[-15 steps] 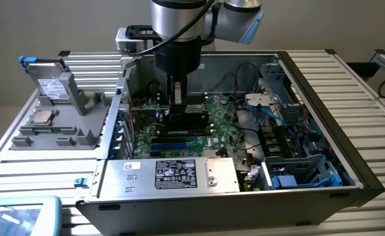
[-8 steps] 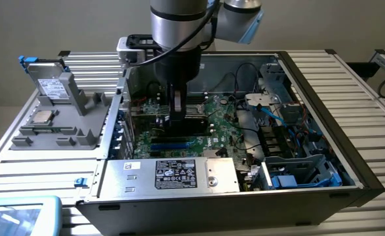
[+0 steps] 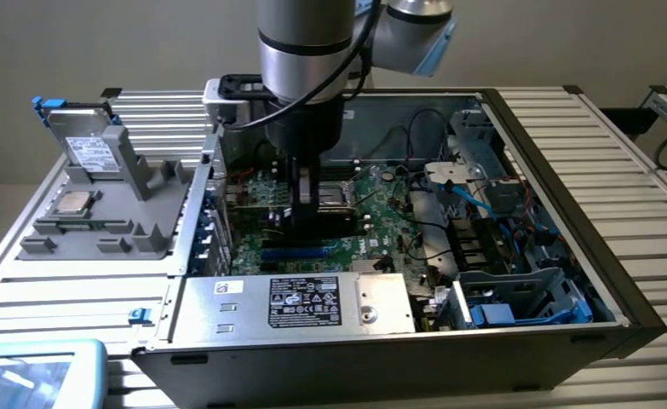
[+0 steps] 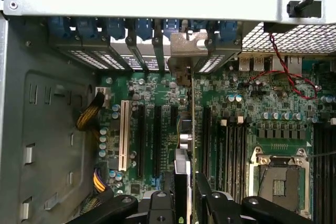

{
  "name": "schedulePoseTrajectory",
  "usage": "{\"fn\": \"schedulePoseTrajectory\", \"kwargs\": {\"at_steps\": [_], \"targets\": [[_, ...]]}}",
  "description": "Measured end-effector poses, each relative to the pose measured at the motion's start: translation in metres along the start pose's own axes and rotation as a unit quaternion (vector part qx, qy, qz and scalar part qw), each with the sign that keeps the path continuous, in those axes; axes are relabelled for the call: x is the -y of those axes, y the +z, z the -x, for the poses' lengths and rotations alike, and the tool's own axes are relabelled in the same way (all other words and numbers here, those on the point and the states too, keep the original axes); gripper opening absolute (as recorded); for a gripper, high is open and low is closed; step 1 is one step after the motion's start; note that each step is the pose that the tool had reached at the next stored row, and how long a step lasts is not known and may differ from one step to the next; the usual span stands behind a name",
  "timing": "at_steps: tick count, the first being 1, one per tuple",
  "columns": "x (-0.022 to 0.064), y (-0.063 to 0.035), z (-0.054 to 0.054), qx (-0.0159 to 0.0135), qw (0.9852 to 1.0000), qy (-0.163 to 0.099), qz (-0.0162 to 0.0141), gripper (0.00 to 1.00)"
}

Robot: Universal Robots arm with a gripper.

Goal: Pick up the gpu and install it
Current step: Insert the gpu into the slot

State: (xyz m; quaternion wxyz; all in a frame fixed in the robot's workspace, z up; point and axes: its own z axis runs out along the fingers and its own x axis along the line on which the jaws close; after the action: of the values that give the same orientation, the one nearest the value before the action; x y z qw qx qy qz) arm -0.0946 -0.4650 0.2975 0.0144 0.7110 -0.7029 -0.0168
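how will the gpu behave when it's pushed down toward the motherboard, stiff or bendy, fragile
Probably stiff: the gpu shows edge-on as a thin straight board, with no sag beyond the end effector shut on it. Likely light for its size, being so thin. Probably vulnerable to sideways force, as its silver bracket sits close among the case's slot covers.

A table (image 3: 640,153) of ribbed silver slats is carrying everything. An open computer case (image 3: 367,366) is lying on its side across the middle, reaching close to the near edge. A grey plastic stand (image 3: 106,226) is sitting on the slats just beside the case, on the exterior view's left. A pale blue-rimmed tray (image 3: 26,375) is showing at the near corner on that same side, apart from the stand.
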Motion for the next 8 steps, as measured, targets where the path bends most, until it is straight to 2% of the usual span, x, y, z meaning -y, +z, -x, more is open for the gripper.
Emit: {"fn": "schedulePoseTrajectory", "kwargs": {"at_steps": [8], "targets": [[-0.0034, 0.0149, 0.01, 0.0, 1.0, 0.0, 0.0, 0.27]]}}
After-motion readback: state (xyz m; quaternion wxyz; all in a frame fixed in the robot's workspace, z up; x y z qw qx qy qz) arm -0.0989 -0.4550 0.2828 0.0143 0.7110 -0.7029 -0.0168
